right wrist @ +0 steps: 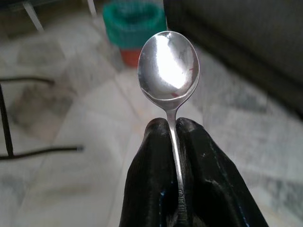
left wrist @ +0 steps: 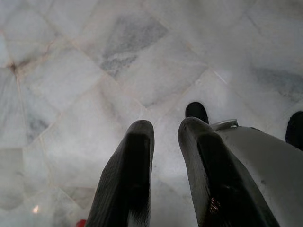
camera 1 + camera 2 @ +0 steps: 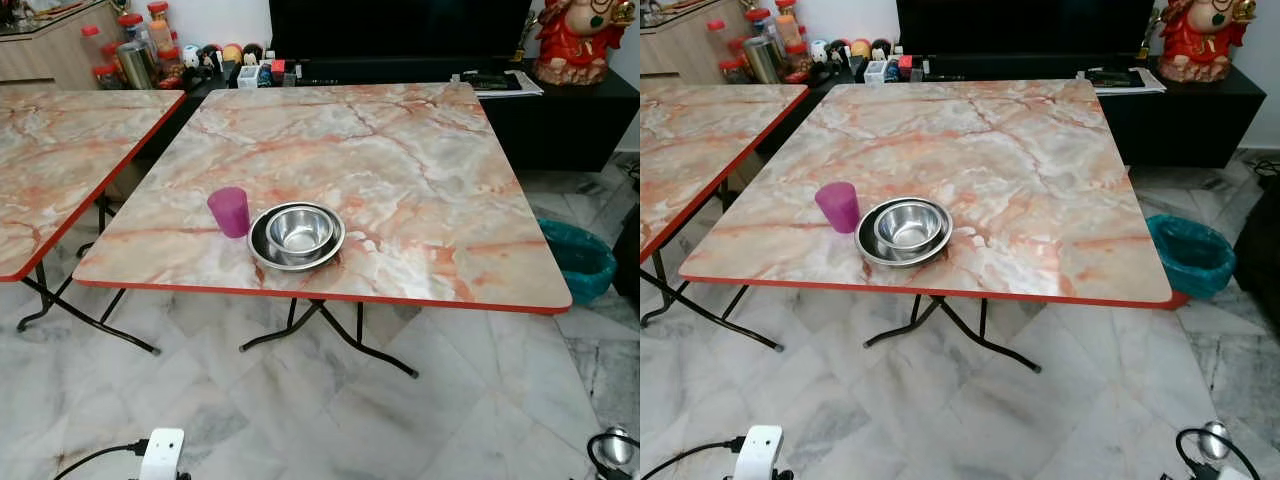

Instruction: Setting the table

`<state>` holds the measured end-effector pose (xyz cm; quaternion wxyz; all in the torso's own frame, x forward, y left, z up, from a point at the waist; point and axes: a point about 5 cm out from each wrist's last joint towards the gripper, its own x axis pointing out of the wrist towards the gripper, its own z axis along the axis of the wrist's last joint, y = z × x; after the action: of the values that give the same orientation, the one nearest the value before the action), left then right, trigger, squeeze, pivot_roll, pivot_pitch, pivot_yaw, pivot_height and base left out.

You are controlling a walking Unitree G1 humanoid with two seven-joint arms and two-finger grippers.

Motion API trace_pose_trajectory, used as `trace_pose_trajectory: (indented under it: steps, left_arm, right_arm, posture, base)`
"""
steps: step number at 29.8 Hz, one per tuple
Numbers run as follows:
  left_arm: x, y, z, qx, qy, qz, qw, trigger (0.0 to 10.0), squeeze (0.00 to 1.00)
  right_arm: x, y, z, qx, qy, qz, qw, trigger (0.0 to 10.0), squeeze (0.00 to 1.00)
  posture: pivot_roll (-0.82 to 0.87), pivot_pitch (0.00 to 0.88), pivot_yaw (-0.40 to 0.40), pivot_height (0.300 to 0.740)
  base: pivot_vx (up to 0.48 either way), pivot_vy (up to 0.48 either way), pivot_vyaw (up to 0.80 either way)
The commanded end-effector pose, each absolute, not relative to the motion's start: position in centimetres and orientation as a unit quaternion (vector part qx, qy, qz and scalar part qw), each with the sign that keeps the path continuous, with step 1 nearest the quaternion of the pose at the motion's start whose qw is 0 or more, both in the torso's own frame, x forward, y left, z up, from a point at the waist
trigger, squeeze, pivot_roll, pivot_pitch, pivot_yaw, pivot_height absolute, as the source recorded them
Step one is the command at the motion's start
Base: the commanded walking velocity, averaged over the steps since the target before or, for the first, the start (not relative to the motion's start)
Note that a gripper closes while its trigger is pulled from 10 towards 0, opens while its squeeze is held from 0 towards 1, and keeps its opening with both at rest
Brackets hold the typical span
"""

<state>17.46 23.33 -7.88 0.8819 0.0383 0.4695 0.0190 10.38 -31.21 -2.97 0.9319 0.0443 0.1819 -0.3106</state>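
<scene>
The right gripper [image 1: 173,137] has its jaws closed on the thin handle of a shiny silver metal spoon [image 1: 168,64]. The spoon's long axis runs straight out along the two black fingers, with the rounded bowl at the far end, beyond the fingertips. Below it the right wrist view shows pale marble floor [image 1: 71,142] and a teal plastic bin [image 1: 135,19], so this arm hangs low at the robot's right side, not over the counter.

The marble-patterned square counter with a red edge [image 3: 420,200] stands in front of the robot. Near its front edge, toward the robot's left, a round steel plate [image 3: 262,247] carries a smaller steel bowl [image 3: 299,230] inside it, and a pink plastic cup [image 3: 230,211] stands just beside the plate on its left.

The left gripper [image 2: 165,137] points at the floor with its jaws slightly apart and nothing between them.

I judge that the place setting lies forward, higher than the spoon, and to the left of it. The free space for the spoon is on the right side of the plate, which suits the right arm. The arm would need to rise above the counter edge and then turn the handle flat.
</scene>
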Motion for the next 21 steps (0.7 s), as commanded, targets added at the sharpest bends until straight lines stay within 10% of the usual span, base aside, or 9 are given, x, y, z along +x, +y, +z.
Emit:
trace_pose_trajectory:
  steps: [1, 21]
  left_arm:
    - [17.3, 23.8, -7.9, 0.049, 0.475, 0.016, 0.878, 10.0, 0.0]
    - [17.5, 23.8, -7.8, 0.049, 0.472, 0.014, 0.88, 10.0, 0.0]
  right_arm:
    - [11.2, -31.1, -1.5, 0.027, 0.141, -0.301, 0.943, 10.0, 0.0]
    - [15.3, -28.6, 10.8, -0.01, -0.02, -0.245, 0.969, 10.0, 0.0]
  posture:
    - [-0.15, 0.036, 0.073, 0.74]
    - [-0.16, 0.042, 0.061, 0.74]
  base:
    - [0.0, 0.0, 0.0]
    - [0.0, 0.0, 0.0]
